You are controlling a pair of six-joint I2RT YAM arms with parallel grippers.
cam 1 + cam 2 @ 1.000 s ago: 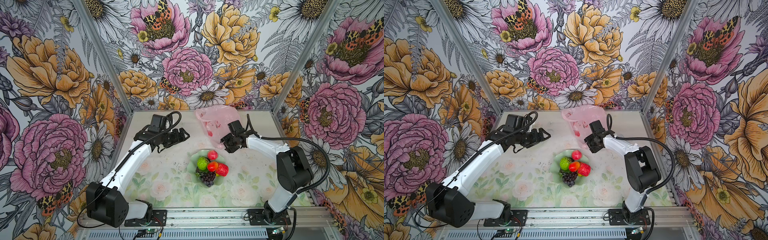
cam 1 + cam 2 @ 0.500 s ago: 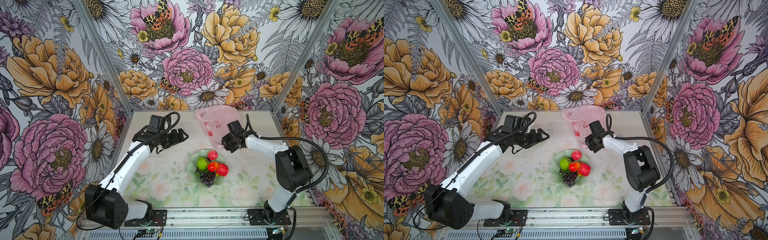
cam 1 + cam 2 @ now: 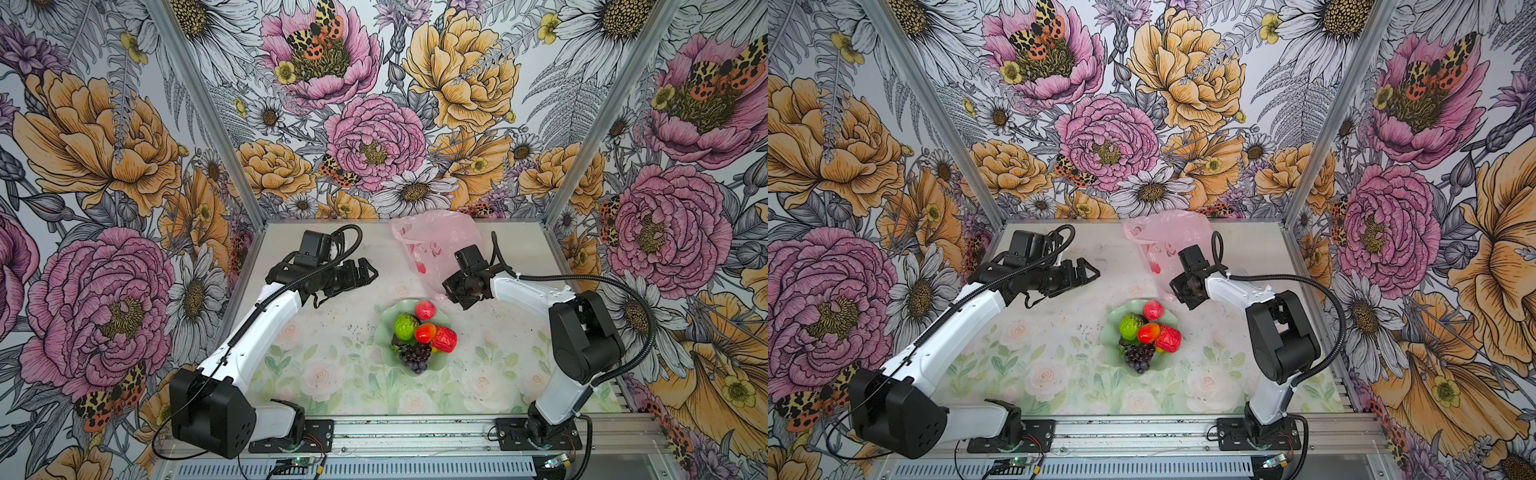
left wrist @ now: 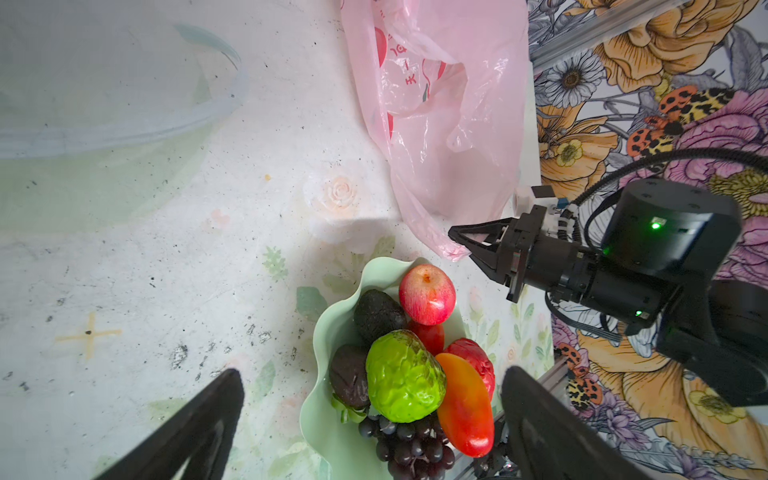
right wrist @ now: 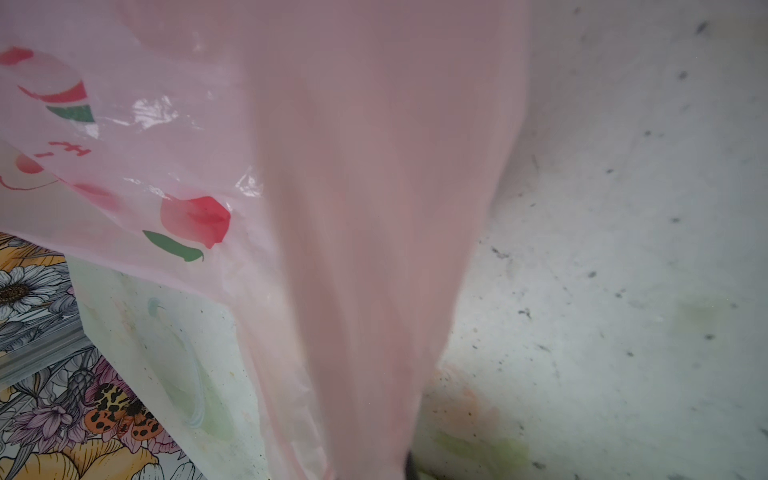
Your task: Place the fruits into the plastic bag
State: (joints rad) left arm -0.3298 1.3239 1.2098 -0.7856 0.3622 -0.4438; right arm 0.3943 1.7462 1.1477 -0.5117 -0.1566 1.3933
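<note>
Nearest the viewer, the two robot arms are bolted to a rail at the front edge of a table [image 3: 332, 353] covered in a faded rose print. A little further in, slightly right of centre, sits a pale green scalloped dish [image 3: 386, 322] holding all the toy fruits in a pile. A dark purple grape bunch [image 3: 415, 356] hangs over the near rim. Behind it are a bumpy bright green fruit [image 3: 406, 326], an orange-red fruit [image 3: 425, 332] and a glossy red fruit [image 3: 444, 338], with a pink-red ball [image 3: 425, 310] at the far side. The left wrist view also shows two blackish lumps [image 4: 379, 316] tucked beside the green one. Beyond the dish and to its left, the left gripper [image 3: 369, 269] hangs above bare table with its jaws spread wide, holding nothing. Just past the dish's far right rim, the right gripper [image 4: 460, 241] has its jaws pressed together, pinching a narrow end of the plastic bag [image 3: 440, 237], probably a handle loop. From that pinch the thin pale pink bag, printed with red marks, stretches back towards the far wall and lies crumpled on the table there. No fruit is visible inside the bag, so none of the placing appears to be done. What has begun is only the hold on the bag. What remains, as I judge it, is to open its mouth and carry every fruit across from the dish.
</note>
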